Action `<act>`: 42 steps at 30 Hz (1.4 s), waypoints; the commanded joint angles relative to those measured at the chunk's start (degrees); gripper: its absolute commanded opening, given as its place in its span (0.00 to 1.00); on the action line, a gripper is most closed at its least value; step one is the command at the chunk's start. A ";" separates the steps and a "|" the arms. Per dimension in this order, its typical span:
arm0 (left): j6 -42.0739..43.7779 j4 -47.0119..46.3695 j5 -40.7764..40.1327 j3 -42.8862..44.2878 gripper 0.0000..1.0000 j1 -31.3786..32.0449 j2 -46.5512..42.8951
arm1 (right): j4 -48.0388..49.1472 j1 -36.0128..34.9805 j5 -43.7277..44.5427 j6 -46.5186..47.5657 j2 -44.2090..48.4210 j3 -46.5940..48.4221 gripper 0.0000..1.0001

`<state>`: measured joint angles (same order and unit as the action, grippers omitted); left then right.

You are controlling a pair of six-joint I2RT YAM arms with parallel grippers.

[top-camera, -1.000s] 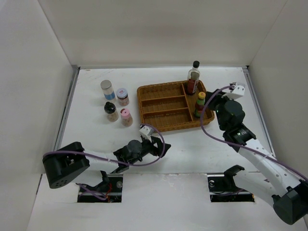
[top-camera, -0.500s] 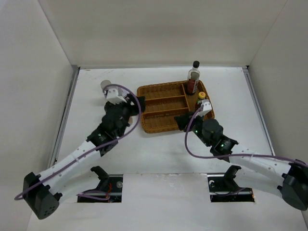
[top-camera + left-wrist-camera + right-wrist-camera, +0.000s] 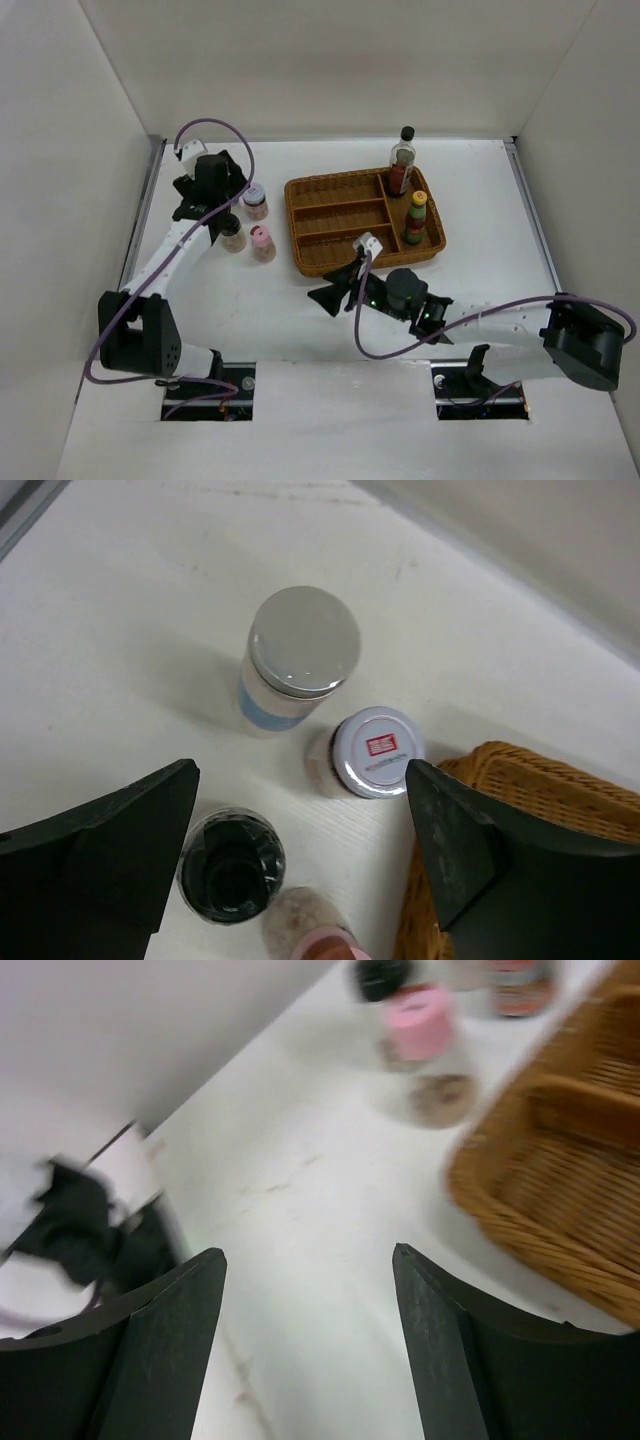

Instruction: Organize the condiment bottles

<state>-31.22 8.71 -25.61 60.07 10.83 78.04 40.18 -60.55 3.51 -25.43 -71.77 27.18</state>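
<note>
- The left gripper (image 3: 300,772) hangs over the far-left part of the table (image 3: 300,160). Its claw is released, with the two fingers spread wide and gripping nothing.
- In the left wrist view the silver-lidded jar (image 3: 304,645) stands upright just beyond the fingertips, a pale blue band around its body. In the top view the arm hides this jar.
- The jar with the patterned white lid (image 3: 378,750) stands just beside the silver-lidded jar, on the side nearer the basket. It is upright and has a small red mark in the middle of its lid.
- The black-lidded jar (image 3: 232,232) stands nearer than those two; in the wrist view it is close to the left finger.
- The pink-lidded jar (image 3: 262,241) stands just right of the black-lidded jar and near the left edge of the basket.
- All four squat jars rest on the bare table, left of the wicker basket (image 3: 340,262).
- The wicker basket has three long slots running left to right and one long compartment running front to back at its right end.
- The tall black-capped bottle (image 3: 403,160) stands upright in the far-right compartment.
- The yellow-capped bottle (image 3: 416,214) stands upright in the same compartment, just nearer.
- The right gripper (image 3: 307,1255) sits low over the table, just off the near-left corner of the basket and pointing left. Its claw is also released, with the fingers well apart and only table between them.
- The right wrist view is blurred. It shows the pink-lidded jar ahead and the woven basket wall to the right.
</note>
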 commanded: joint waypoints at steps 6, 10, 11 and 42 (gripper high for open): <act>2.66 1.66 3.90 7.95 0.86 -3.14 6.15 | 2.89 -7.43 -11.42 7.06 -3.28 9.37 0.74; 3.88 1.66 3.37 11.37 0.87 -3.14 9.66 | -2.65 -9.09 -12.99 8.11 -5.31 14.56 0.79; 4.67 1.75 3.28 12.34 0.87 -3.05 10.72 | -2.57 -9.53 -13.52 8.03 -6.01 14.83 0.79; 12.85 -10.18 -9.02 16.30 0.37 -2.62 10.40 | 14.48 -4.01 9.13 7.42 6.10 -2.12 0.79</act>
<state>-20.95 9.82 -30.61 75.48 7.27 99.26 47.86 -66.41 6.48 -15.70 -68.10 26.72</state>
